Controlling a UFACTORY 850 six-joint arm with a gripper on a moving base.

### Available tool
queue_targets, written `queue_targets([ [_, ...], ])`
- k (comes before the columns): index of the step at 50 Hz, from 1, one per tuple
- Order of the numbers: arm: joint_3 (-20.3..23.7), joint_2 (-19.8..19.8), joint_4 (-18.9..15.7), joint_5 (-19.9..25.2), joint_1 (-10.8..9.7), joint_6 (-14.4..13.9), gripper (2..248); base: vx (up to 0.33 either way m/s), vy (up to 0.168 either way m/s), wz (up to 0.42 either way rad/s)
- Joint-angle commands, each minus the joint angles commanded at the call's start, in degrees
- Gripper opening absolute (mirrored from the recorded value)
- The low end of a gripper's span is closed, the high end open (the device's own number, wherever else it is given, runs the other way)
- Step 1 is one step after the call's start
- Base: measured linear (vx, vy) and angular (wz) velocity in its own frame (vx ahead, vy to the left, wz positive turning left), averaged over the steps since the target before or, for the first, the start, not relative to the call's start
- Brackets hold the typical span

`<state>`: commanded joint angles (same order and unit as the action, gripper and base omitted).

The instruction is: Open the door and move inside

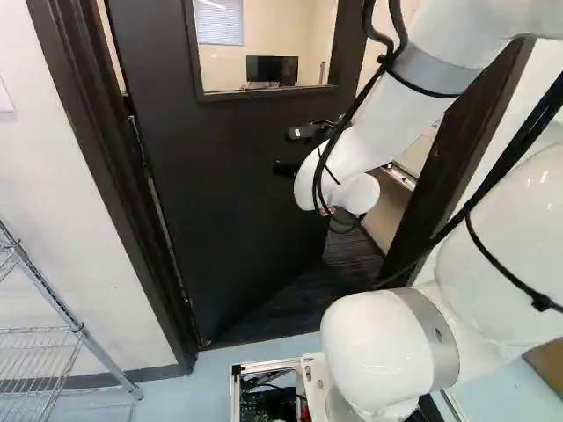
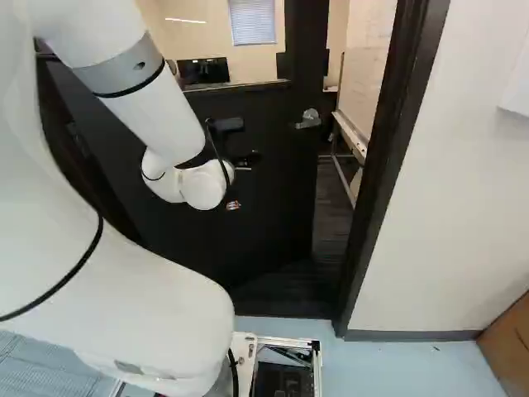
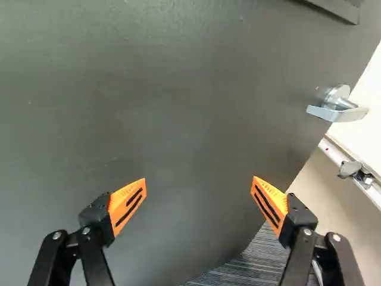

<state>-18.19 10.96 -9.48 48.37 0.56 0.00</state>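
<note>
Dark windowed door (image 2: 277, 207) ajar ahead of the black gripper (image 3: 199, 185), orange-padded fingers spread wide! It's partway open; going by the gap, widening it and driving inside remain.

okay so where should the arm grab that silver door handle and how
Probably the lever handle's free end, straight at the door's near face, fingers above and below: the bar is slim, stands off the door and runs roughly level, back from the door's free edge.
</note>
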Motion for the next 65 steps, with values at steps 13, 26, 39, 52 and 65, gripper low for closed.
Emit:
queue_targets([
  [13, 0.0, 0.0, 0.0, 0.0, 0.0, 0.0, 247, 0.055, 0.030, -0.007],
  [26, 0.0, 0.0, 0.1, 0.0, 0.0, 0.0, 247, 0.000, 0.000, 0.000],
  [39, -0.2, -0.2, 3.8, 0.0, 0.2, 0.0, 247, 0.000, 0.000, 0.000],
  [52, -1.6, -1.7, 8.8, 0.0, 1.3, 0.0, 247, 0.000, 0.000, 0.000],
  [65, -3.5, -3.8, 13.9, -1.0, 2.6, 0.0, 247, 0.000, 0.000, 0.000],
])
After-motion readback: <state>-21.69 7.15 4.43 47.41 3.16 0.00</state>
